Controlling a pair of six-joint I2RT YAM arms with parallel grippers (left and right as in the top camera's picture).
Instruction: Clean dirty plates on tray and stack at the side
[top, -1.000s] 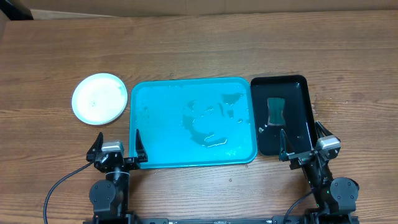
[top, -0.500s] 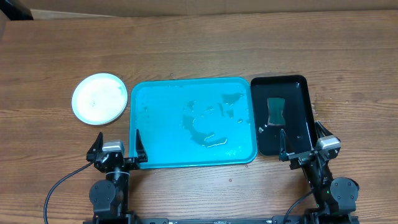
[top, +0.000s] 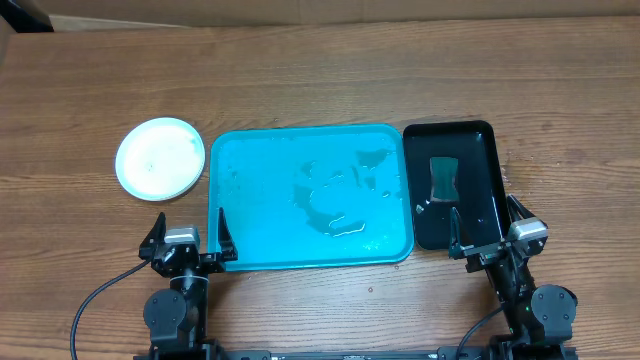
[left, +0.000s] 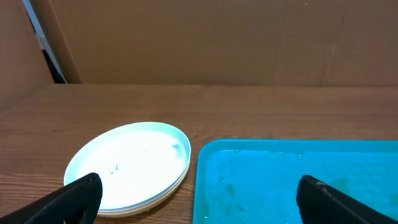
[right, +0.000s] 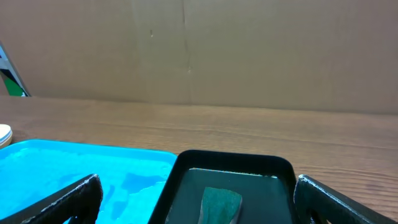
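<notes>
1. Left gripper (top: 189, 232) and right gripper (top: 487, 228) sit at the near table edge, at 7 and 5 o'clock of the tray (top: 260, 200). Both have jaws spread fully and grasp nothing.
2. The tray carries no plates, only wet streaks near its centre.
3. The dirty plates (top: 160, 158) lie stacked on the table just beside the tray, at its 9 o'clock. The top plate looks white with a few faint marks. The left wrist view shows layered rims, but the count cannot be confirmed.
4. Judgement: cleaning and stacking appear complete, with nothing left on the tray.
5. The stack lies at 11 o'clock of the left jaws, apart from them, and well apart from the right jaws.
6. The sponge (top: 443, 177) rests in the black tray (top: 480, 150), at 10 to 11 o'clock of the right gripper.
</notes>
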